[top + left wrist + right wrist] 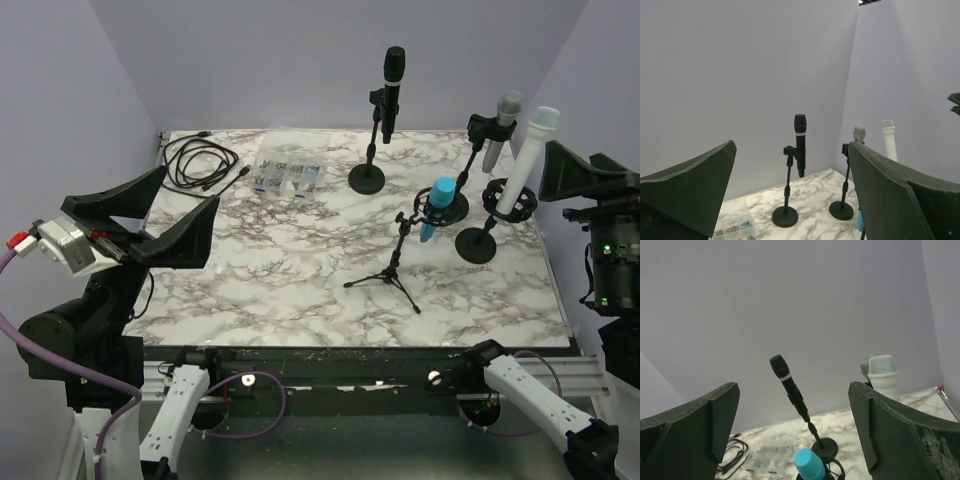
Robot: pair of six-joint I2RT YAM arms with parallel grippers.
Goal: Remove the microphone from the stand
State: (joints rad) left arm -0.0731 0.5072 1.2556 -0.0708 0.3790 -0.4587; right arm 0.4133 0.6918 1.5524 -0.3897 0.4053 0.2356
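Several microphones stand on the marble table (pixel 280 290). A black microphone (pixel 394 80) is clipped upright on a round-base stand (pixel 367 178) at the back. A blue microphone (pixel 437 205) sits in a shock mount on a tripod stand (pixel 385 280). A grey microphone (pixel 503 125) and a white microphone (pixel 527 160) stand at the right. My left gripper (pixel 188 188) is open and empty above the table's left edge. In the left wrist view (pixel 791 145) it faces the black microphone (pixel 800 142). My right gripper (pixel 580 160) is open and empty off the right edge, far from the blue microphone (pixel 809 465).
A coiled black cable (pixel 195 160) lies at the back left. A clear plastic parts box (pixel 288 172) lies beside it, left of the black stand. Lilac walls close in the back and both sides.
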